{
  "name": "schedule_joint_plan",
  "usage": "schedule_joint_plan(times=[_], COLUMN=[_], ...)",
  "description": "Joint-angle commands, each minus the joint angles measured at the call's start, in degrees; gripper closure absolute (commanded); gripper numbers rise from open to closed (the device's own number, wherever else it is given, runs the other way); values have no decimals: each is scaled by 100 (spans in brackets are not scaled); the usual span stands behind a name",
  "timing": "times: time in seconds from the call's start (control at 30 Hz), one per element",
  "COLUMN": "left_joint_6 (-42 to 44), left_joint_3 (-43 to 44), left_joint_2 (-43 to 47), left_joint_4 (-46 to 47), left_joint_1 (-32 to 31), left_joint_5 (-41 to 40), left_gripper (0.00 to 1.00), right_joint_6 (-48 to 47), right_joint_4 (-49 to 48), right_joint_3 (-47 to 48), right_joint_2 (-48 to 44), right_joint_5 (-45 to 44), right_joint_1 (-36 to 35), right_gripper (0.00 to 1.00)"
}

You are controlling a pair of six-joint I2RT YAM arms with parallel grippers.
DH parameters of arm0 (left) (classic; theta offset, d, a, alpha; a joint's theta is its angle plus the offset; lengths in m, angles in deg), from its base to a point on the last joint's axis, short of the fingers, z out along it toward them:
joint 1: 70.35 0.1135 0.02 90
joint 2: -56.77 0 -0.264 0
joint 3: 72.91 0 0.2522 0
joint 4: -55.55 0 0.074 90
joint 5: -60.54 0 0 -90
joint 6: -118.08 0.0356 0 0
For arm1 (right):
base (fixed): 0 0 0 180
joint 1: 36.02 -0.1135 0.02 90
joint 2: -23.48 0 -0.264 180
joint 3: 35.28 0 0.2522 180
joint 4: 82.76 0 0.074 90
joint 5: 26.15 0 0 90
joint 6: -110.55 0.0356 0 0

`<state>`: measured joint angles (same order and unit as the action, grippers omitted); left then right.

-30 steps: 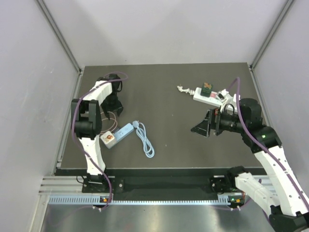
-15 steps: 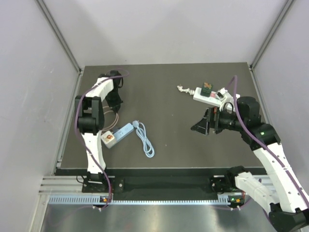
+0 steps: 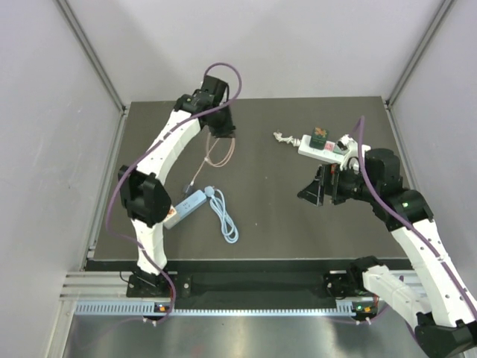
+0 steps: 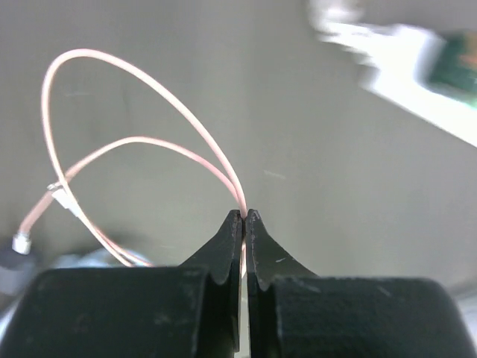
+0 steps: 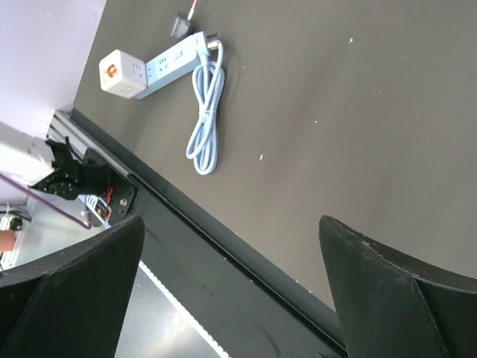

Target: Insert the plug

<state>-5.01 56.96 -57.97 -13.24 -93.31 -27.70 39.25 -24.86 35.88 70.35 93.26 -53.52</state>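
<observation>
plug cable (image 4: 134, 139) (one, pink) in left gripper (image 4: 244, 216), two power strips (image 3: 186, 203) (image 3: 319, 149)

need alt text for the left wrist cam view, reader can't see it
The left gripper is shut on a thin pink cable, which loops up and to the left above the dark table. A small grey connector shows at the far left, and a blurred white power strip lies at top right.

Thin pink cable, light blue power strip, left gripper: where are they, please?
thin pink cable (image 4: 141, 139), left wrist view, on the lower loop strand.
light blue power strip (image 5: 173, 60), right wrist view, on its long body.
left gripper (image 4: 244, 216), left wrist view, between its fingertips, pinched on the cable.
</observation>
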Motion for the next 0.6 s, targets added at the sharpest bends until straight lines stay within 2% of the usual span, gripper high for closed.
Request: schedule_joint_plan(times=[0.0, 0.23, 0.37, 0.47, 0.57], left_joint_6=[-251, -471, -559, -672, -962], left_joint_3=[227, 52, -246, -817, -2037], left_joint_2=[838, 1059, 1164, 1409, 1927], left_joint_4=[755, 1090, 1169, 1178, 1669], left_joint_1=[-182, -911, -1367, -1614, -1877], left_joint_5=[764, 1406, 1318, 1187, 1317], left_gripper=[100, 100, 100, 100, 100], right_joint_6=[81, 222, 248, 336, 520], right_joint_4=[-257, -301, -292, -152, -46], right_joint_3=[34, 166, 122, 16, -177], right_joint_2=[-134, -319, -486, -635, -811], right_joint_5=[-172, -664, -813, -1347, -1980], right_joint_1=[1, 1, -8, 1, -8], right_gripper=[0, 0, 0, 0, 0])
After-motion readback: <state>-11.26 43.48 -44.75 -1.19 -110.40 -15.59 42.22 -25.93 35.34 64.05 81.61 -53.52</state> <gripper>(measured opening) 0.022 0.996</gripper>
